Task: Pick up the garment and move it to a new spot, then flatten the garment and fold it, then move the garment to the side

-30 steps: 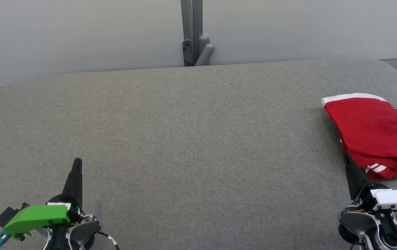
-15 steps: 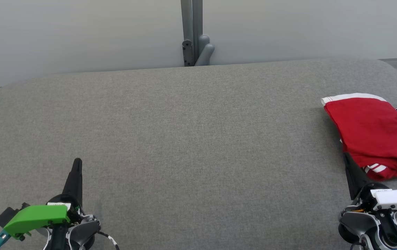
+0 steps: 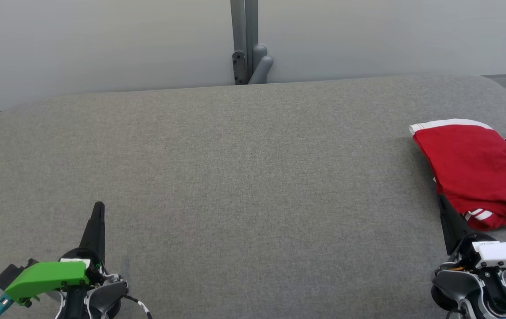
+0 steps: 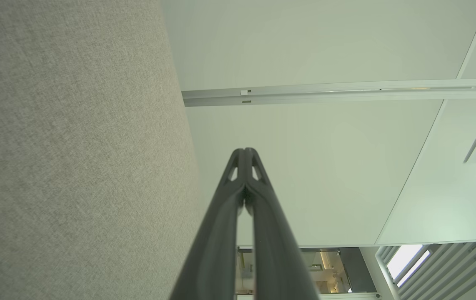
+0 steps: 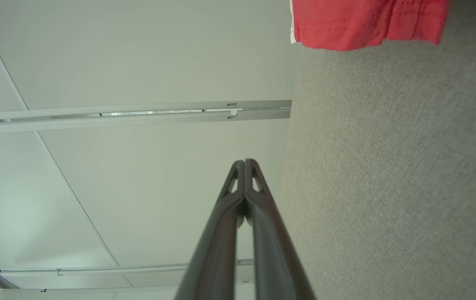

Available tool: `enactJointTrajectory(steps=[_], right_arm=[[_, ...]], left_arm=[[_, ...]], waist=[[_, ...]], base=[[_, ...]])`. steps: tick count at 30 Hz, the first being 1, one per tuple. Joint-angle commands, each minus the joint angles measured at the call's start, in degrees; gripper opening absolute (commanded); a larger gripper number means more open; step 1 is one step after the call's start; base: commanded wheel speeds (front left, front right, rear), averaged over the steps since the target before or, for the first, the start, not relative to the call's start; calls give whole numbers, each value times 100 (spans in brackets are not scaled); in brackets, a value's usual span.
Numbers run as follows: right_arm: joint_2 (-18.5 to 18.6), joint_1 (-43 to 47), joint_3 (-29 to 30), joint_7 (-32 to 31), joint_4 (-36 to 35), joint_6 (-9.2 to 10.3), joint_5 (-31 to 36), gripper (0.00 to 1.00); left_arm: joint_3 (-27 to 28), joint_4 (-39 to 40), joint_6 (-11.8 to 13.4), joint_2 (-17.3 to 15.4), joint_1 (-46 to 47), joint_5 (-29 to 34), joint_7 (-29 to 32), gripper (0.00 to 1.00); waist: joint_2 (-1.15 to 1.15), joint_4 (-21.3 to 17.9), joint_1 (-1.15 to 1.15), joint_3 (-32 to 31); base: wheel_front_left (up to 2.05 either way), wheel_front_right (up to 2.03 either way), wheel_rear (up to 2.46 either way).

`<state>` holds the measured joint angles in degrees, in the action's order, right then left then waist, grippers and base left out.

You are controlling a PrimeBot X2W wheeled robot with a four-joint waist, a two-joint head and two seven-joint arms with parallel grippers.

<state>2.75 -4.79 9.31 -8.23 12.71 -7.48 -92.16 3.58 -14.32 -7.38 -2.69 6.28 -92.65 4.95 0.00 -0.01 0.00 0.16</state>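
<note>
The garment is red with white trim and dark lettering, and lies folded at the right edge of the grey fabric table. Its red hem also shows at the top of the right wrist view. My right gripper is shut and empty, its fingertips right by the garment's near-left corner; I cannot tell whether they touch it. At the lower left my left gripper is shut and empty, far from the garment. In both wrist views the fingers are pressed together: left gripper, right gripper.
A pale wall with a grey post and bracket stands behind the table's far edge. The table's rounded corners show at the far left and far right.
</note>
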Motion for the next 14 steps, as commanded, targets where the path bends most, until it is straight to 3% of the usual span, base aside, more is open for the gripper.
enactJointTrajectory(steps=[1,14], right_arm=[[25,-20,-2,-5,12,-2,-32,0],[25,-20,-2,-5,12,-2,-32,0]], left_arm=[[14,15,-24,-36,71,-13,5,0],[14,15,-24,-37,71,-13,5,0]], waist=[[0,0,0,0],[0,0,0,0]], base=[[0,0,0],[0,0,0]])
